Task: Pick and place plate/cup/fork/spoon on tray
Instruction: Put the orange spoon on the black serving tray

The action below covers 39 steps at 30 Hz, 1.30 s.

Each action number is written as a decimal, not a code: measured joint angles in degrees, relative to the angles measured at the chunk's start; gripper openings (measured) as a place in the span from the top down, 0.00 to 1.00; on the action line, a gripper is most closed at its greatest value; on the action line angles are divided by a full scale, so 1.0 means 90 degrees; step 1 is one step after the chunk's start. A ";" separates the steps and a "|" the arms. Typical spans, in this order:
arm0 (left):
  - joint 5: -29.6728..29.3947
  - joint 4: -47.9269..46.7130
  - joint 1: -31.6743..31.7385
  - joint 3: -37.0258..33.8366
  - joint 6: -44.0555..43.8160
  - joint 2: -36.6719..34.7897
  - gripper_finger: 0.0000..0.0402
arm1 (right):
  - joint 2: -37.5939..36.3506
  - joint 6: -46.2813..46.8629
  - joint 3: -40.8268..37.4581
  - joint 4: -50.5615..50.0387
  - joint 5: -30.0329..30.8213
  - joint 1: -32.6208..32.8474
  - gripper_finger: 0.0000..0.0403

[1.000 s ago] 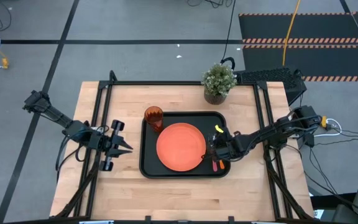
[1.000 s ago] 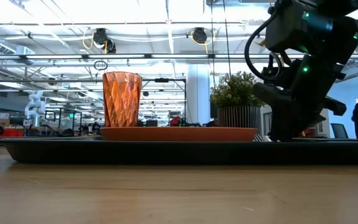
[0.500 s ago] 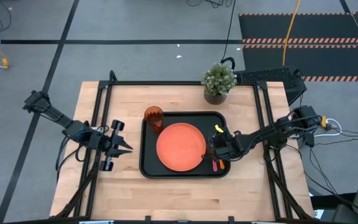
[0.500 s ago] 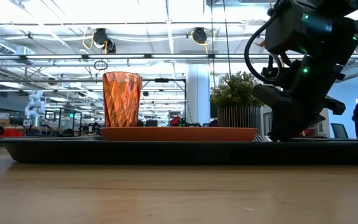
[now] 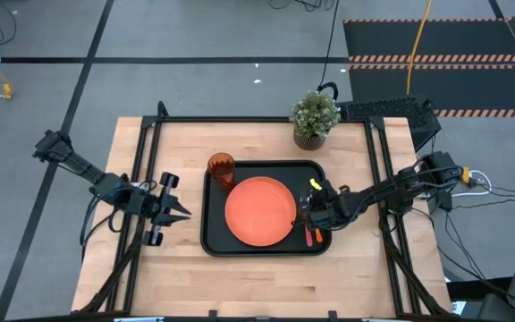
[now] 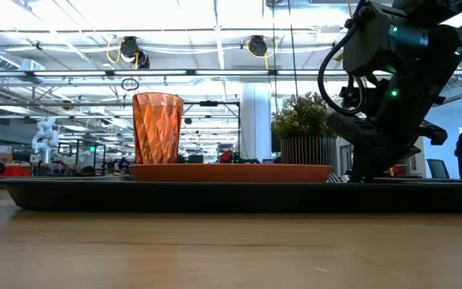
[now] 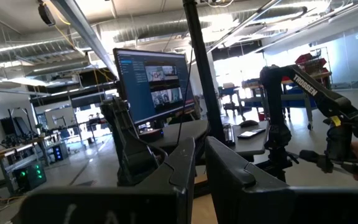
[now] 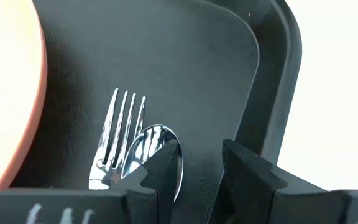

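The step in hand appeared to be releasing the spoon [image 8: 148, 158] beside the fork [image 8: 118, 134]. Done well, the right gripper [image 5: 316, 215], fingers parted around nothing I could make out, should lift straight up and disturb neither.

The black tray [image 5: 211, 240] sat mid-table. The orange plate [image 5: 259, 210] filled its centre; the amber cup [image 5: 221, 168] stood at ten o'clock, the cutlery at three o'clock. The left gripper [image 5: 175, 211], fingers nearly closed and empty, waited at nine o'clock.
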 joint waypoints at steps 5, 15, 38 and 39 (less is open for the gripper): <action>0.0000 0.0000 0.0000 0.0000 -0.0012 0.0000 0.90 | 0.0000 0.0000 0.0000 -0.0017 0.0002 -0.0002 0.71; 0.0000 0.0000 0.0000 0.0000 -0.0010 0.0000 0.90 | 0.0000 0.0048 0.0000 -0.0017 0.0001 -0.0002 0.71; 0.0000 -0.0005 -0.0002 0.0000 0.0000 0.0000 0.90 | 0.0000 0.0119 0.0000 -0.0020 0.0162 0.0000 0.71; 0.0000 -0.0005 0.0000 0.0000 0.0000 0.0000 0.90 | 0.0000 0.0119 0.0000 -0.0020 0.0160 0.0000 0.71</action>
